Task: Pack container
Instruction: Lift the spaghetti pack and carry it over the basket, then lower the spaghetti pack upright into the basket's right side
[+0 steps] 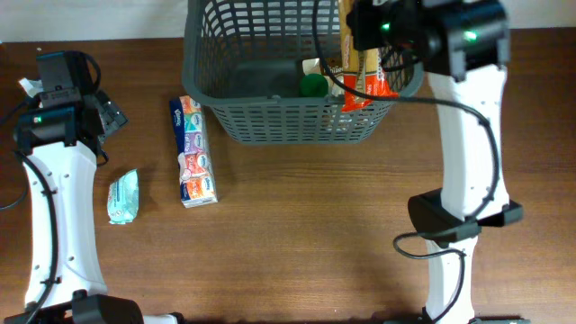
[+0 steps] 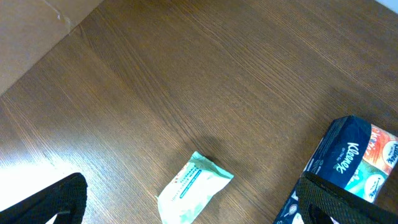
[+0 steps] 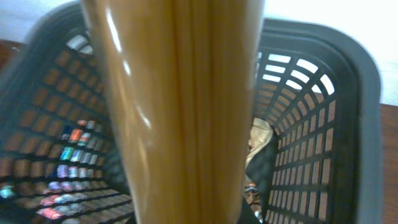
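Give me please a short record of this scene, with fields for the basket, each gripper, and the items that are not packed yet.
container: dark grey basket at the table's far side
inside: green-capped item, brown-and-white packet
right arm: right gripper shut on long golden pack, above the basket's right part
left arm: left gripper open, empty, over the table's left side
outside: tissue pack and wipes packet, lying left of the basket

Overhead looks straight down on the surface [image 1: 297,234] from afar; left wrist slants down nearer, sharing its wipes [image 2: 194,186] and tissues [image 2: 357,158]; right wrist peers into the basket [image 3: 323,124], a packet [image 3: 180,112] pressed close.
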`<state>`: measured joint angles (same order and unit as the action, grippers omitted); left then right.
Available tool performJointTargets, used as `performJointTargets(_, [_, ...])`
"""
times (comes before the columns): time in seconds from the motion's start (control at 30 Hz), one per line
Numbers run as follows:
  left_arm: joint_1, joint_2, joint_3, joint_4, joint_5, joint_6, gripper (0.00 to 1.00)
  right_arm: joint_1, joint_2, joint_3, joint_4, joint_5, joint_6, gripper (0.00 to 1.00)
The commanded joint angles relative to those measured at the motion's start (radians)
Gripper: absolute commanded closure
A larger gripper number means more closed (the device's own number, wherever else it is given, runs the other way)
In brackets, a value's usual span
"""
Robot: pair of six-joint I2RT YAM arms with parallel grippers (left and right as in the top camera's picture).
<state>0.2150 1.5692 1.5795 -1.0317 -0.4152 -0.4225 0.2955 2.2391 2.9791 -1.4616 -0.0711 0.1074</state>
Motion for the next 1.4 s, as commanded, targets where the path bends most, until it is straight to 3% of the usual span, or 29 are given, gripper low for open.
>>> performJointTargets(0.0, [0.004, -0.013, 0.013, -0.001, 0.001, 0.009, 0.00, -0.023, -0.024, -0.043, 0.065, 0.069, -0.059, 0.96])
performJointTargets(0.57, [0.004, -0.013, 0.013, -0.001, 0.001, 0.009, 0.00, -0.041, -0.014, -0.084, 0.214, 0.050, 0.014, 0.96])
performJointTargets(1.37, [0.004, -0.013, 0.013, -0.001, 0.001, 0.009, 0.00, -0.139, 0.199, -0.086, 0.192, 0.049, 0.067, 0.96])
